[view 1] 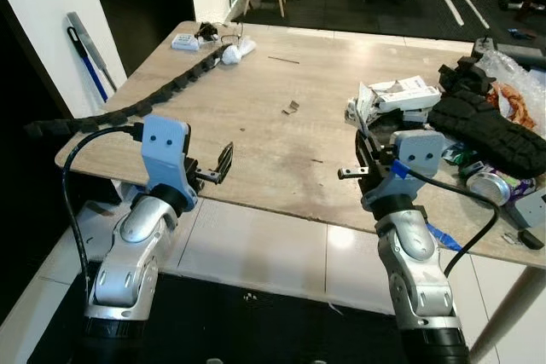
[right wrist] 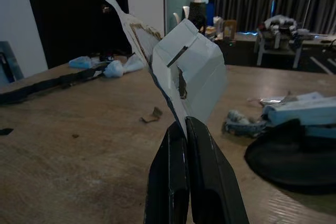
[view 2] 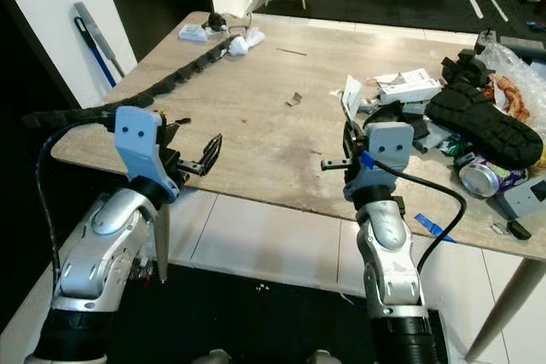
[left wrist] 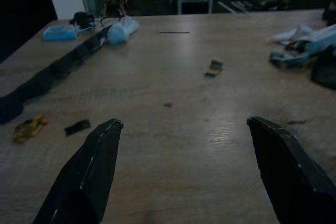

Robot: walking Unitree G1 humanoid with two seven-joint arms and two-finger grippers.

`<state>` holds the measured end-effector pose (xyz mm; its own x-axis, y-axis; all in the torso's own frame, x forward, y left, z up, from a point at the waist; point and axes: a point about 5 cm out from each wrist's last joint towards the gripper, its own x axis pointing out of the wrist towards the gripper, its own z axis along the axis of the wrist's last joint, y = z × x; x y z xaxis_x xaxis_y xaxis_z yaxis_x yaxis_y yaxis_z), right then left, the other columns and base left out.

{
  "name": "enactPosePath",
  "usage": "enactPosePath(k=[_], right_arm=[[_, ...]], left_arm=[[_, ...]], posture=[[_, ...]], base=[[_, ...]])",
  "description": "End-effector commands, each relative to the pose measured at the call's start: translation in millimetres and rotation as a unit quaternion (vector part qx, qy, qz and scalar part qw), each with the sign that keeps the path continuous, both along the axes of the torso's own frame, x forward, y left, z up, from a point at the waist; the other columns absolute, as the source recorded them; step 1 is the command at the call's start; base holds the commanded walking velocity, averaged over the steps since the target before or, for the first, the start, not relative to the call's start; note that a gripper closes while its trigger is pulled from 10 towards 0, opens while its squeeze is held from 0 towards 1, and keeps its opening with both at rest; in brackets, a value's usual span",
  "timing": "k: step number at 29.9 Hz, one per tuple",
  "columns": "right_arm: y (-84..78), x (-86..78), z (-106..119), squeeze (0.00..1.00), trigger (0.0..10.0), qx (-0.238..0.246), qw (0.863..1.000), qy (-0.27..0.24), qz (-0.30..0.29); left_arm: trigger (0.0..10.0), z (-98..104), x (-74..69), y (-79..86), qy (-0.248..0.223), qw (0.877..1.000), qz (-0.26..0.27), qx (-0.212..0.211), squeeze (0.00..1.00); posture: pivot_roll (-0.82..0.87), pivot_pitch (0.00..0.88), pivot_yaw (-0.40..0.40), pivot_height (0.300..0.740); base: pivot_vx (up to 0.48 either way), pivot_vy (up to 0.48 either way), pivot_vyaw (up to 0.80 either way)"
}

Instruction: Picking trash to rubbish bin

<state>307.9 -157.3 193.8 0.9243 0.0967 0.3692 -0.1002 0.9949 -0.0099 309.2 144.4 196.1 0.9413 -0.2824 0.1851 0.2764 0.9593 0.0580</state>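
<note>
Table (view 1: pixel 281 151): pale wood-grain top, matt, showing a duller worn patch near the middle.
Torn carton piece (right wrist: pixel 184 72): white paperboard, smooth faces, brown fibrous edge showing along the tear; sitting pinched in the right gripper (right wrist: pixel 185 124), whose fingers are looking like matt black plastic.
Left gripper (left wrist: pixel 184 129): the same matt black fingers, spread apart.
Shoe sole (view 1: pixel 490 130): black rubber, rough ridged tread.
Can (view 2: pixel 479 178): shiny metal.
Cable chain (view 1: pixel 162 95): black plastic links.
Floor tiles (view 1: pixel 264 249): glossy white.
</note>
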Motion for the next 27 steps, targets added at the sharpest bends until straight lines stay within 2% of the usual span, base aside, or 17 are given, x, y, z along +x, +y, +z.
enactPosePath(k=[1,5,7,18,27], right_arm=[[0.4,-1.9,-3.8,0.0,10.0,0.002,1.0,0.007,-0.002],[1.2,-2.1,-4.2,0.0,10.0,0.001,1.0,0.007,0.0],[1.2,-1.6,-4.5,0.0,10.0,0.0,1.0,0.008,0.0],[1.1,-1.3,-1.0,0.0,10.0,-0.001,1.0,0.004,-0.001],[6.6,-0.4,0.6,0.0,10.0,-0.022,1.0,-0.003,0.014]], left_arm=[[10.0,-5.8,1.1,1.4,0.012,1.0,0.001,0.024,0.0],[10.0,-7.4,1.7,1.8,0.021,1.0,0.006,0.01,0.0],[10.0,-9.4,2.2,2.3,0.032,0.999,0.007,0.01,0.0],[10.0,-10.1,2.6,3.6,0.025,0.999,0.01,0.025,0.0],[10.0,-10.6,4.9,10.9,0.025,0.999,0.039,0.012,0.0]], posture=[[0.03,0.147,0.034,0.74],[0.04,0.145,0.039,0.74],[0.03,0.15,0.034,0.74],[0.03,0.153,0.029,0.74],[0.02,0.158,0.03,0.74]], base=[[0.0,-0.48,0.0],[0.0,-0.48,0.0],[0.0,0.0,0.0],[0.0,0.0,0.0],[0.0,0.0,0.0]])
